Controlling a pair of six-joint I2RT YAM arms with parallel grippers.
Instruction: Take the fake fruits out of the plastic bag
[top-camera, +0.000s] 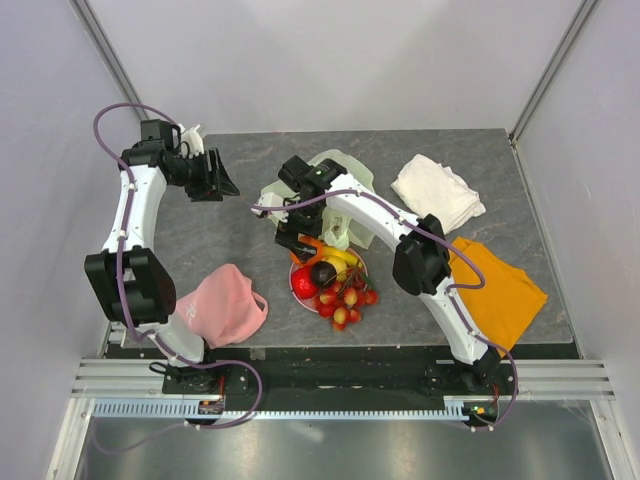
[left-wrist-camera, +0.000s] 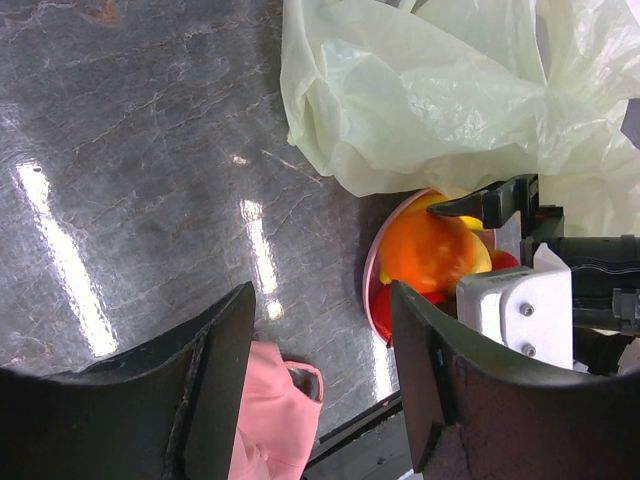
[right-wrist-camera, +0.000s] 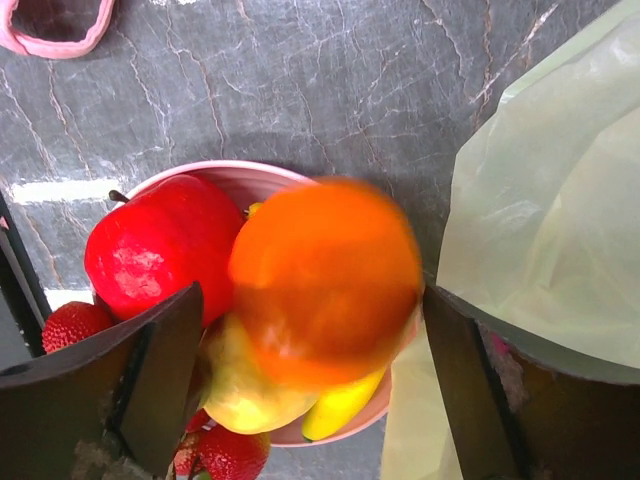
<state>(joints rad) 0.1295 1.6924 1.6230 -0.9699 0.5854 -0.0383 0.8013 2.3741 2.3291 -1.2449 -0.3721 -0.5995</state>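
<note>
Top view: a dark, veined stone table (top-camera: 250, 225) fills the middle. At centre lies the bag (top-camera: 340, 178), thin, crinkled and pale yellow-green. Just below it a round pink plate (top-camera: 296, 268) holds glossy fruits: a red apple (top-camera: 305, 285), a dark plum (top-camera: 323, 272), a banana (top-camera: 346, 259) and a berry cluster (top-camera: 345, 302). The right gripper (top-camera: 300, 240) hangs over the plate's upper edge. The left gripper (top-camera: 222, 180) is at upper left, well apart. A white folded cloth (top-camera: 437, 190) and an orange cloth (top-camera: 497, 287) lie at right, a pink one (top-camera: 225, 305) at lower left.

Left wrist: the left gripper (left-wrist-camera: 320, 390) is spread and empty over bare stone. The bag fills the upper right; below it a smooth orange (left-wrist-camera: 425, 250) sits on the plate.

Right wrist: the right gripper (right-wrist-camera: 310, 300) is released, its fingers wide to either side of the blurred orange, with a gap showing on the left side. The apple is at left, the bag at right.
</note>
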